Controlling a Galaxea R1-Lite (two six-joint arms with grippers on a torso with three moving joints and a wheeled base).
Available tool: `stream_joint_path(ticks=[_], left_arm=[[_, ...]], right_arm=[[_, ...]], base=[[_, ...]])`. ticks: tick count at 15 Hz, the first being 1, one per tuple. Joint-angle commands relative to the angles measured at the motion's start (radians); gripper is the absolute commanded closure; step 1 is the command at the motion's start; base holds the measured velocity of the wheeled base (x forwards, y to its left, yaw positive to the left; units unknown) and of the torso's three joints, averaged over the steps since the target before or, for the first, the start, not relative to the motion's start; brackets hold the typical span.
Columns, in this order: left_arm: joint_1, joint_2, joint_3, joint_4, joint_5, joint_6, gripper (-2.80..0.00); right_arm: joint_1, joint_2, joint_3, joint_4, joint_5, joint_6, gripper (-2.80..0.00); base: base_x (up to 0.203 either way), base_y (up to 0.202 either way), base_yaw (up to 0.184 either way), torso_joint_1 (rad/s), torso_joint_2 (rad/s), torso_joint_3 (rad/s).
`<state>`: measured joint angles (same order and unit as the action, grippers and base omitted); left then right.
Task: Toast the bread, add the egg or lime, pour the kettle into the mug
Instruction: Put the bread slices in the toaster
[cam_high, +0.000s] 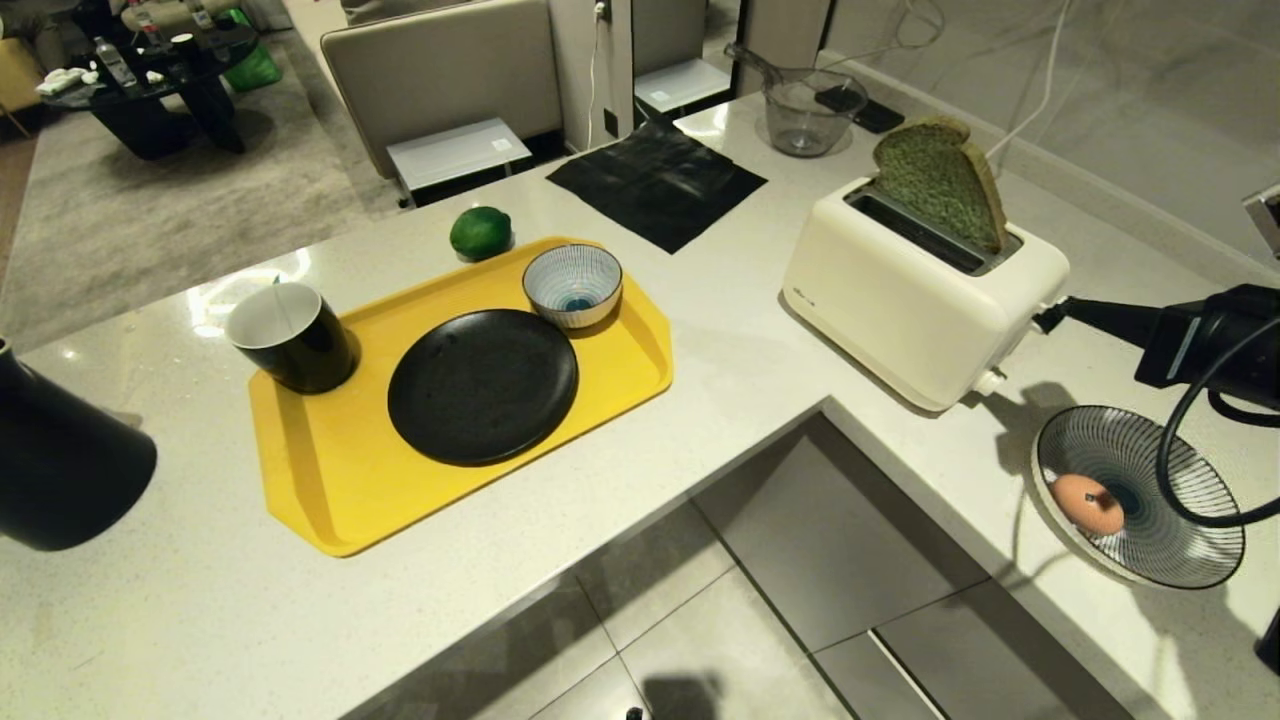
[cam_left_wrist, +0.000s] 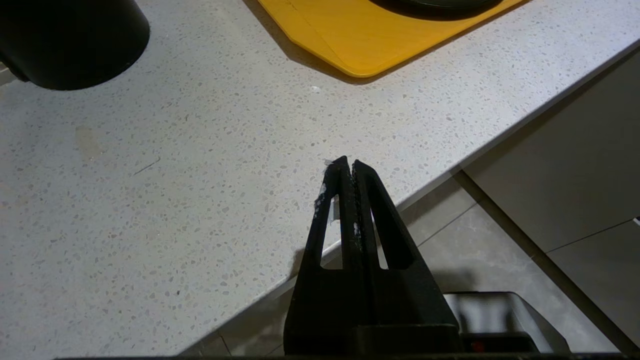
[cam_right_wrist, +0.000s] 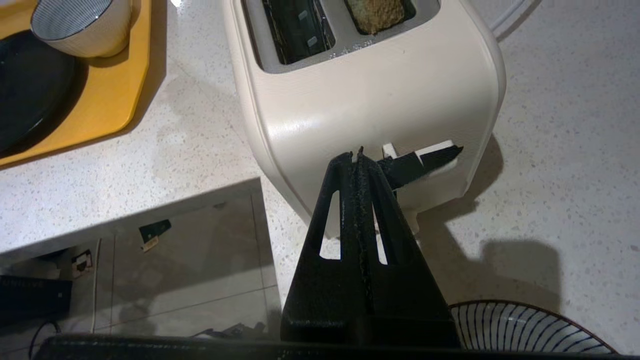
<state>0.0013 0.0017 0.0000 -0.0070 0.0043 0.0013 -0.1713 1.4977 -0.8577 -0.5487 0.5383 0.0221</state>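
Observation:
The bread (cam_high: 940, 180), a green slice with a brown crust, stands tall and tilted in the far slot of the cream toaster (cam_high: 900, 300). In the right wrist view only the slice's low near end shows. My right gripper (cam_high: 1045, 318) is shut and empty. Its tips (cam_right_wrist: 357, 155) are at the toaster's end face, just beside the white lever (cam_right_wrist: 440, 149). The pink egg (cam_high: 1088, 503) lies on a striped plate (cam_high: 1180, 560) under my right arm. The lime (cam_high: 480, 232) sits behind the yellow tray (cam_high: 330, 470), and the mug (cam_high: 290, 335) stands on the tray's left corner. The kettle (cam_high: 60, 460) is at far left. My left gripper (cam_left_wrist: 348, 162) hangs shut over the counter's front edge.
On the tray are a black plate (cam_high: 482, 385) and a blue-and-white striped bowl (cam_high: 572, 285). Behind lie a black mat (cam_high: 655, 180) and a clear measuring jug (cam_high: 805, 110). The counter bends in an L around a floor gap (cam_high: 780, 580). The toaster's cord runs along the back wall.

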Motion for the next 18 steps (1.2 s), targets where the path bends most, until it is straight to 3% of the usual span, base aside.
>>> stream_joint_path(ticks=[1,18], left_arm=[[0.000,0.000,0.001,-0.001,0.000,0.000,0.00],[0.000,0.000,0.000,-0.001,0.000,0.000,0.00]], right_arm=[[0.003,0.029,-0.010,-0.020,0.003,0.002,0.00],[0.000,0.134,-0.008,-0.057,-0.001,-0.008,0.00]], base=[[0.000,0.000,0.000,0.000,0.00,0.000],[0.000,0.000,0.000,0.000,0.00,0.000]])
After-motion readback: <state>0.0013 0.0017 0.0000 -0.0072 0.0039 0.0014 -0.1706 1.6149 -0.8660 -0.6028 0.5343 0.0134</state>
